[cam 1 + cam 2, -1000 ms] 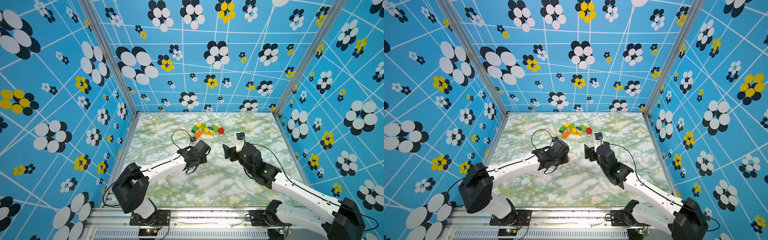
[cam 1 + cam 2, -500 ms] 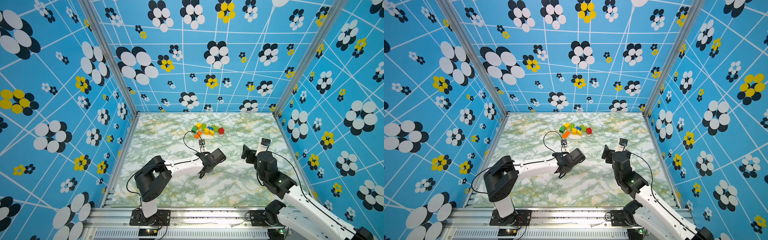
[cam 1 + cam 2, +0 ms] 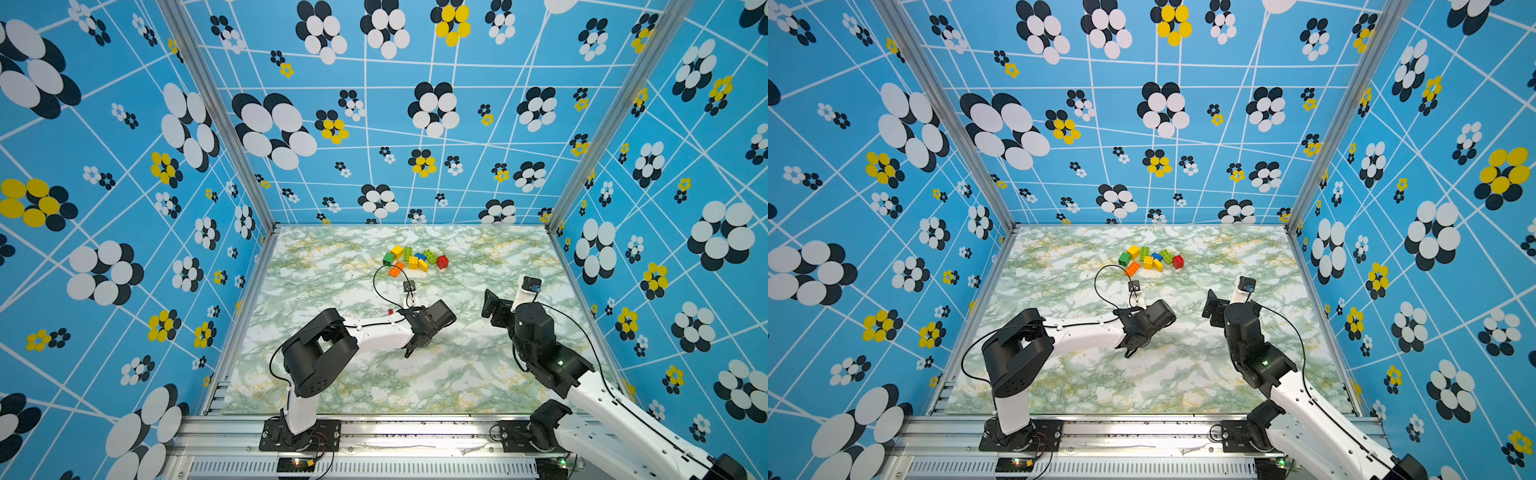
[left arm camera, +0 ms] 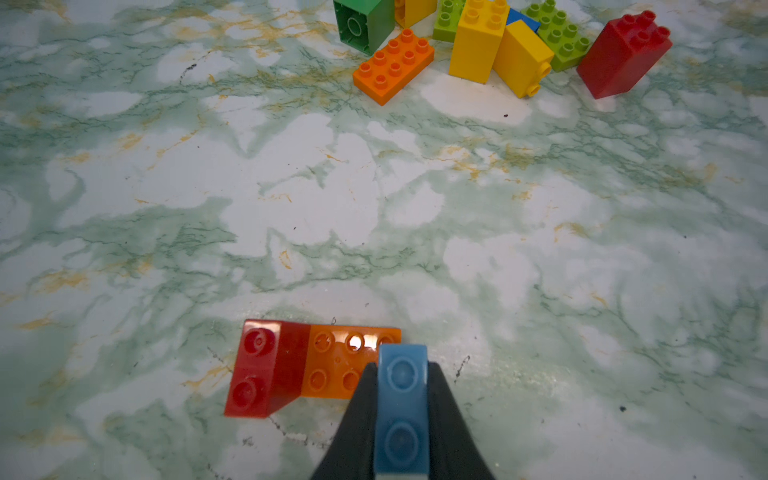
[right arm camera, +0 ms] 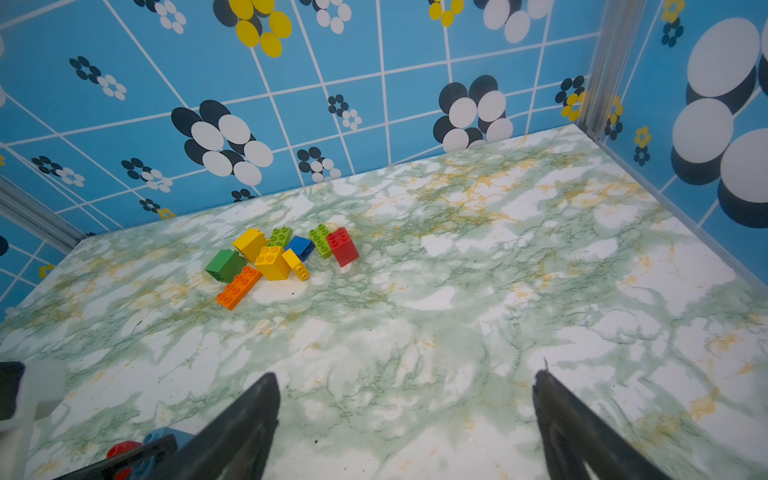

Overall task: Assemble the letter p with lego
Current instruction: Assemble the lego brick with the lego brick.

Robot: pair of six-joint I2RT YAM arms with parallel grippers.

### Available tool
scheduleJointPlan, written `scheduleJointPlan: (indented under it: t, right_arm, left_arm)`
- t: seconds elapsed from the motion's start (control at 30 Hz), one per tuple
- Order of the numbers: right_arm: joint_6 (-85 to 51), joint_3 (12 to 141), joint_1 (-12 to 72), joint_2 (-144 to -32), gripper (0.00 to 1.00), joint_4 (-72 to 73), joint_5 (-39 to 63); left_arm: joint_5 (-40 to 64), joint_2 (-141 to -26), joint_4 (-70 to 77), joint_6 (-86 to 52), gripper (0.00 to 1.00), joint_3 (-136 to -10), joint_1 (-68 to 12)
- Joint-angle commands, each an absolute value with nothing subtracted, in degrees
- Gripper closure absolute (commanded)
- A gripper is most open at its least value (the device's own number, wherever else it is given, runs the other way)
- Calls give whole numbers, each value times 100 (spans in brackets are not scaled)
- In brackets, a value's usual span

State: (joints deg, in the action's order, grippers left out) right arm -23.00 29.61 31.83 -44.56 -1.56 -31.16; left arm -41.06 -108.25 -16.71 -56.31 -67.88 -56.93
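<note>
Partial P: red brick (image 4: 266, 368), orange brick (image 4: 336, 361) joined; left end effector (image 4: 401, 419) clamps light-blue brick (image 4: 402, 399) (right end effector (image 5: 407, 415) wide, empty); loose pile (image 3: 415, 259) remains.

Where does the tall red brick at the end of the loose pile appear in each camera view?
Top views: red brick at the pile's right end, mid-table far side.
Left wrist: red brick, upper right.
Right wrist: red brick, centre-left.
Shared landmark: the flat orange brick at the pile's other end.
</note>
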Motion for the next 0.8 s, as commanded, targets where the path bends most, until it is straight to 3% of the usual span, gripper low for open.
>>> scheduleJointPlan:
  t: [0.0,0.77]
  right_arm:
    - [-2380,2874,3155,-4408,3,-171,-3076]
    - [-2386,2866,3103,-4356,2,-159,-2892]
  left_arm:
    - [-4291,-10960,-1566,-5572,100,-6668,-5733]
    - [-4383,-10906,-903,-5350,100,-5957,-5759]
